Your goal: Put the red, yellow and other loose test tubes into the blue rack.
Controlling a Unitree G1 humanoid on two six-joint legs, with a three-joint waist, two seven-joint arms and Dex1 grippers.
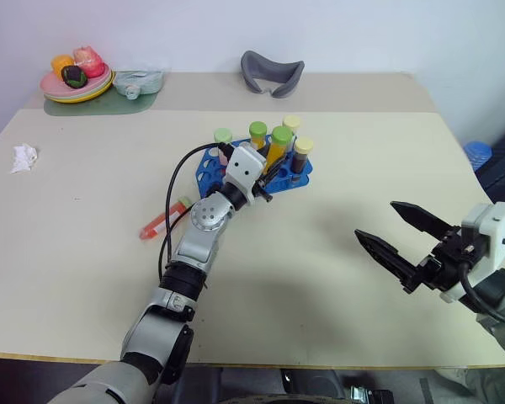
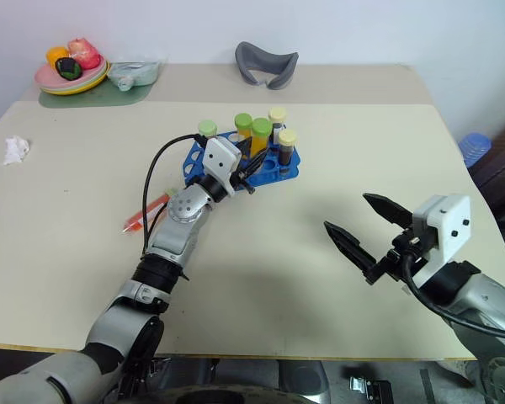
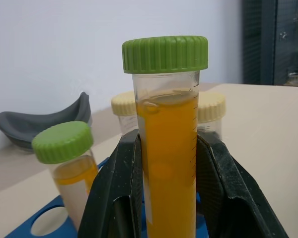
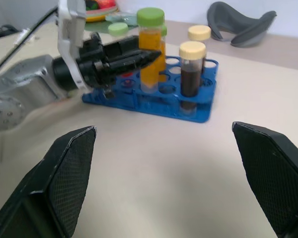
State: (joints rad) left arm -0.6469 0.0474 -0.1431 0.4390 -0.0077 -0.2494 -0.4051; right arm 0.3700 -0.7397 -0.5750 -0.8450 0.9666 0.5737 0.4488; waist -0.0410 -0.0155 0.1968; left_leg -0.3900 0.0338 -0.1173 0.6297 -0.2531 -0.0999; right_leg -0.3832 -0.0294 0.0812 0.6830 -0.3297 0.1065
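My left gripper [image 1: 272, 166] is shut on the yellow test tube [image 3: 166, 148], which has a green cap and stands upright over the blue rack [image 1: 209, 168]. The tube's lower end reaches the rack's top plate; I cannot tell how deep it sits. Other tubes stand in the rack: two dark ones with pale yellow caps [image 1: 303, 147], one yellow with a green cap [image 1: 257, 130], and one with a pale green cap [image 1: 223, 135]. The red test tube [image 1: 162, 220] lies flat on the table beside my left forearm. My right gripper [image 1: 375, 219] hangs open and empty, nearer to me and right of the rack.
A plate of toy food [image 1: 76, 84] on a green mat sits at the far left corner. A grey curved object [image 1: 272, 71] lies at the back middle. Crumpled white paper [image 1: 23, 157] is near the left edge. A blue item [image 1: 477, 153] stands off the table's right side.
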